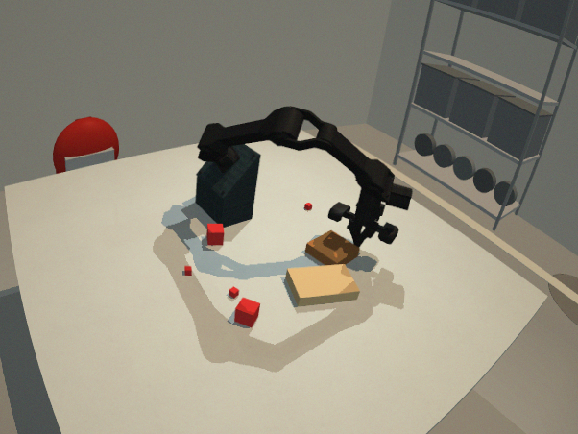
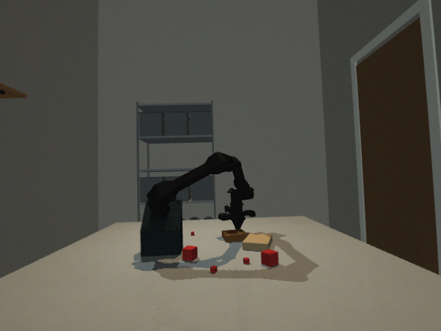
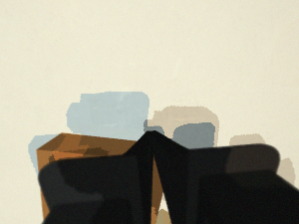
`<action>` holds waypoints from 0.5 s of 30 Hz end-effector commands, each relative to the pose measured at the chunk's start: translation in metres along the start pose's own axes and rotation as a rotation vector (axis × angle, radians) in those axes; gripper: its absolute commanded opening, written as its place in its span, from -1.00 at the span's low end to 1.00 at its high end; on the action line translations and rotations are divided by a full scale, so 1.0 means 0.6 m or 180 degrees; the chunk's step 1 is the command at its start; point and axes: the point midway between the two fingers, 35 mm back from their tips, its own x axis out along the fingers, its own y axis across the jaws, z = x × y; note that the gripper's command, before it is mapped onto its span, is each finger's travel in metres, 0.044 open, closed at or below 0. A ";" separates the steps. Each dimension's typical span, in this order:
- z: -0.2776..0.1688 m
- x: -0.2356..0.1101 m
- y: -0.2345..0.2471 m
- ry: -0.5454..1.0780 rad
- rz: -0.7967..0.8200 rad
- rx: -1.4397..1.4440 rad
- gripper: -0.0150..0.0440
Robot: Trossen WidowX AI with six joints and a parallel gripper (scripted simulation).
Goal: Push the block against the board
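Observation:
The square block (image 1: 332, 247) (image 2: 234, 235) (image 3: 85, 148) is dark brown and lies flat on the white table (image 1: 120, 336). It sits just behind the light tan board (image 1: 323, 284) (image 2: 257, 242) and is turned at an angle to it. I cannot tell whether the two touch. My gripper (image 1: 357, 242) (image 2: 237, 228) (image 3: 151, 135) is shut and empty. It points straight down, with its tips low at the block's far right edge.
Several red cubes lie on the table: two larger ones (image 1: 215, 233) (image 1: 247, 311) and small ones (image 1: 233, 292) (image 1: 187, 270) (image 1: 308, 206) left of the board. The arm's dark base (image 1: 228, 192) stands behind them. A metal shelf (image 1: 480, 120) stands off the table at the right.

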 end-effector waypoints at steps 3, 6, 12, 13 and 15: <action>-0.023 0.007 0.005 0.0021 0.0040 0.0004 -0.49; -0.030 0.007 0.006 0.0022 0.0040 0.0004 -0.49; -0.044 0.007 0.007 0.0024 0.0041 0.0004 -0.49; -0.046 0.007 0.007 0.0024 0.0041 0.0003 -0.49; -0.051 0.007 0.008 0.0025 0.0041 0.0003 -0.49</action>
